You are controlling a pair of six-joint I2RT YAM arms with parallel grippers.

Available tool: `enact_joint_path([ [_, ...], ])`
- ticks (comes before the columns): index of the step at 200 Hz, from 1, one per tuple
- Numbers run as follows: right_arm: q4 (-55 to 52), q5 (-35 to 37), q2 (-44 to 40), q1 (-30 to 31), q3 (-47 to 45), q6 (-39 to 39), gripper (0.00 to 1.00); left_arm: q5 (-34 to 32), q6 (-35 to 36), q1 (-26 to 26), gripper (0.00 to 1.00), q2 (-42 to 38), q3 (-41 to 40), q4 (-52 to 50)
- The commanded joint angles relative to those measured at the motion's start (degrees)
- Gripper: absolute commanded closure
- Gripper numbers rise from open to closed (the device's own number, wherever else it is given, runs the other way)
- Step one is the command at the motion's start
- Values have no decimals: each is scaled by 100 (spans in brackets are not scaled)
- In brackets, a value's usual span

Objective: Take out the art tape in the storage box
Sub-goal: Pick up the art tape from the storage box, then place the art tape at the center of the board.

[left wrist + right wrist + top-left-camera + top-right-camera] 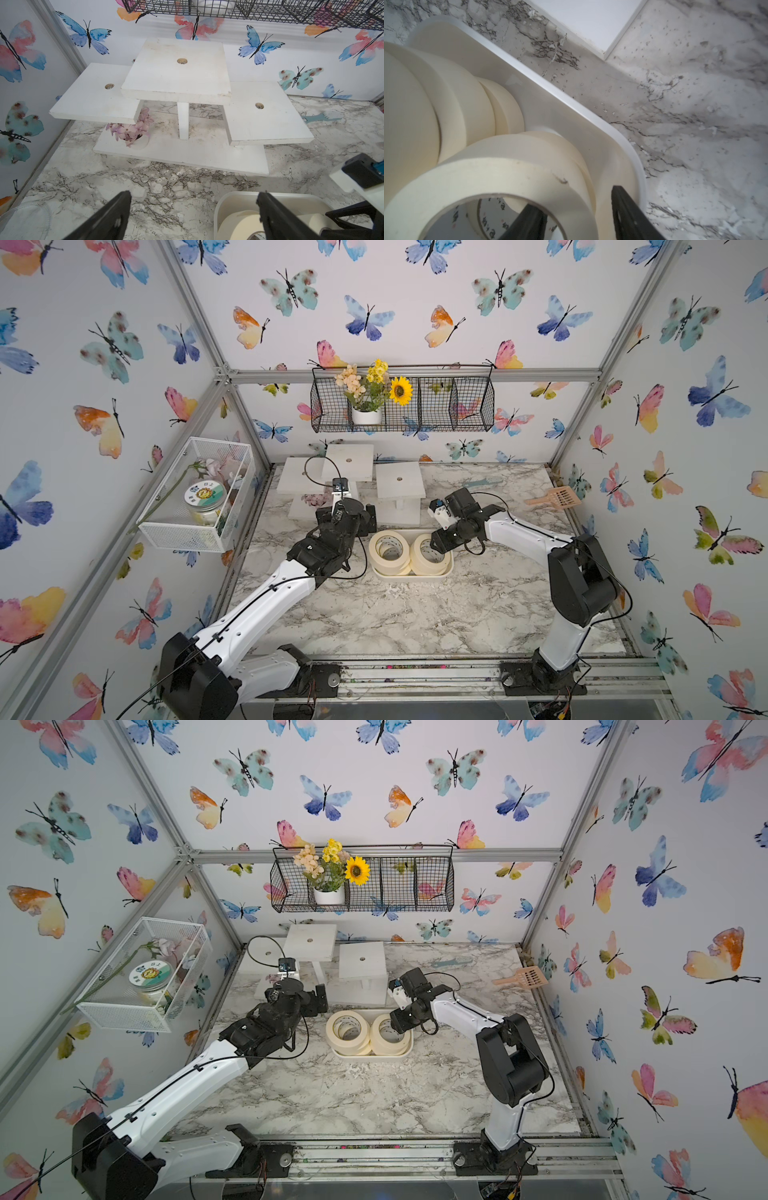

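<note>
Tape roll (508, 172) in box (571, 108): grasp step. Right gripper (572, 196) straddles its wall, part-open, not yet clamped. Left gripper (193, 195) wide open, empty. Next should be: close, lift straight up.

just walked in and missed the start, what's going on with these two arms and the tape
The art tape rolls are to be taken out of the white storage box on the marble table. The rolls sit in two stacks inside, none out yet. The right gripper is down in the box, jaws straddling the wall of the top roll of one stack, one inside the core, one outside, not visibly clamped. The left gripper hovers by the box, jaws wide open, empty.
</note>
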Motion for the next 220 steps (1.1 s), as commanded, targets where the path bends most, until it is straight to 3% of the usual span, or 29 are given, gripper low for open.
enact_joint_path([
  [1, -65, -382, 187, -28, 121, -94, 55, 214, -69, 20, 1, -72, -71, 40],
  [29, -259, -264, -1, -28, 169, -104, 80, 159, -61, 20, 1, -47, -84, 39],
  [68, -709, -175, -562, -28, 504, -148, 97, 202, -69, 29, 1, 84, -56, 98],
  [99, -1005, 107, -930, -28, 743, -185, 99, 273, -103, 29, 1, 184, -14, 163],
  [128, -1634, 1499, -743, -205, 1095, -44, 99, 258, -103, 29, 1, 286, -13, 144],
  [152, -1738, 2255, -411, -633, 1185, 338, 99, 298, -121, 29, 0, 400, -30, 180],
  [220, -424, 1969, 628, -1431, 615, 529, 99, 610, -384, 54, 5, 905, -64, 339],
])
